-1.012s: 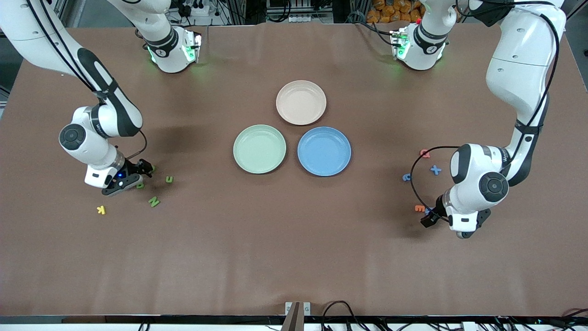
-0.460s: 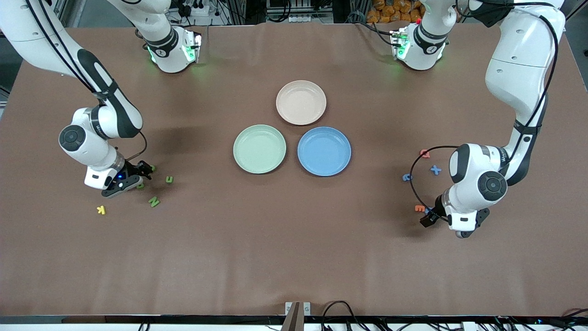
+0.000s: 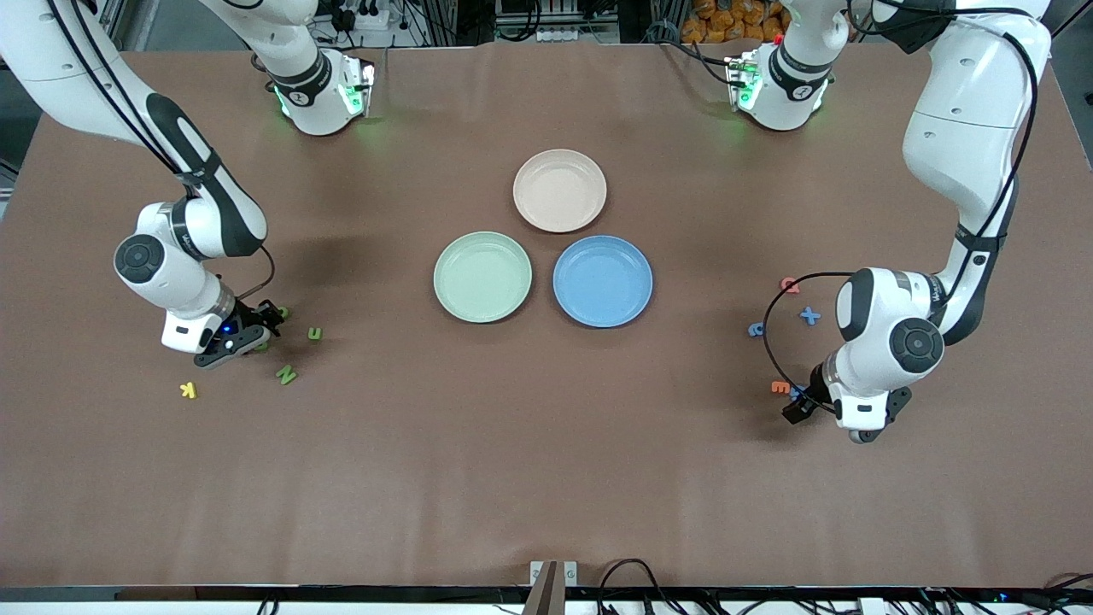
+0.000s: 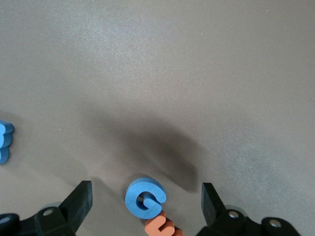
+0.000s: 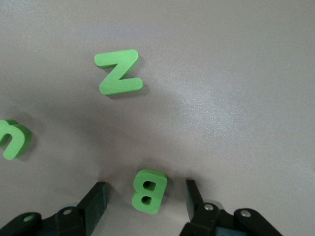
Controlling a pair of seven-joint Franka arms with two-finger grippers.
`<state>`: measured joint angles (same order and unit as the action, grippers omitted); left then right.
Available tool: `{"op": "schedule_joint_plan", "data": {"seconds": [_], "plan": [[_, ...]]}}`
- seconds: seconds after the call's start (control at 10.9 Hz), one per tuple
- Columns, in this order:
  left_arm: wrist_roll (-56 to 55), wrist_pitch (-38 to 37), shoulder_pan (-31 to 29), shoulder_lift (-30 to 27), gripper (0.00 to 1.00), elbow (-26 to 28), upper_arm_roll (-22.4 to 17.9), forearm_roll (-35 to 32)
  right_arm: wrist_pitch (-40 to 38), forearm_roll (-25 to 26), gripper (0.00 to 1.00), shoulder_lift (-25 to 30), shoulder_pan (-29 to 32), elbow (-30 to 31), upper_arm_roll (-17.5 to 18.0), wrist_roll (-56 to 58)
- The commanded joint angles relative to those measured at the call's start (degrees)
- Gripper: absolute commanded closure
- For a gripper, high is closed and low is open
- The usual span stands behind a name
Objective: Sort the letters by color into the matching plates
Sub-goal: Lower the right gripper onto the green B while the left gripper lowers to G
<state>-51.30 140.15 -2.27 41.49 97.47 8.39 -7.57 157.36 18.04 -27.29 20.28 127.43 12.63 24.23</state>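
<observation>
We judged the foam letters light, soft and thin, best pinched across their flat edges. Our right gripper (image 5: pixel 142 204) was spread wide around the green B (image 5: pixel 149 191), toward the right arm's end from the green plate (image 3: pixel 482 277). Our left gripper (image 4: pixel 146 204), also wide, bracketed the blue G (image 4: pixel 144 197), which touched an orange letter (image 4: pixel 160 227), toward the left arm's end from that plate.

Centre blocked by three plates (image 3: pixel 560 190) (clustered, nearly touching). Letters (image 3: pixel 286 374) scattered near both end edges. Front edge strip open.
</observation>
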Motion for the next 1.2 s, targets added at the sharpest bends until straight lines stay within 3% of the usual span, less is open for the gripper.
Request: {"op": "schedule_joint_plan", "data": {"seconds": [0.0, 0.37, 0.74, 0.92, 1.01, 1.1], "plan": [[-0.55, 1.35, -0.19, 0.26, 0.07, 0.18, 0.14, -1.48, 0.50, 1.91, 0.40, -1.18, 1.87, -0.95, 1.08, -0.15], [-0.55, 1.88, -0.10, 0.69, 0.21, 0.27, 0.14, -1.48, 0.50, 1.91, 0.67, -1.18, 2.22, -1.13, 1.08, -0.15], [-0.55, 1.97, -0.10, 0.69, 0.37, 0.27, 0.14, -1.48, 0.32, 1.73, 0.82, -0.57, 2.14, -1.22, 1.08, -0.24], [-0.56, 1.97, 0.16, 0.69, 0.60, 0.18, 0.14, -1.48, -0.38, 1.21, 0.82, 0.92, 1.35, -1.13, 1.17, -1.63], [-0.73, 1.88, 0.68, 0.69, 0.78, -0.08, 0.05, -1.57, -0.47, 1.12, 0.82, 1.79, 0.39, -1.04, 1.17, -5.56], [-0.64, 1.80, 0.86, 0.69, 0.91, -0.17, -0.04, -1.57, -0.91, 1.12, 0.82, 2.59, -0.93, -0.96, 1.17, -10.12]]}}
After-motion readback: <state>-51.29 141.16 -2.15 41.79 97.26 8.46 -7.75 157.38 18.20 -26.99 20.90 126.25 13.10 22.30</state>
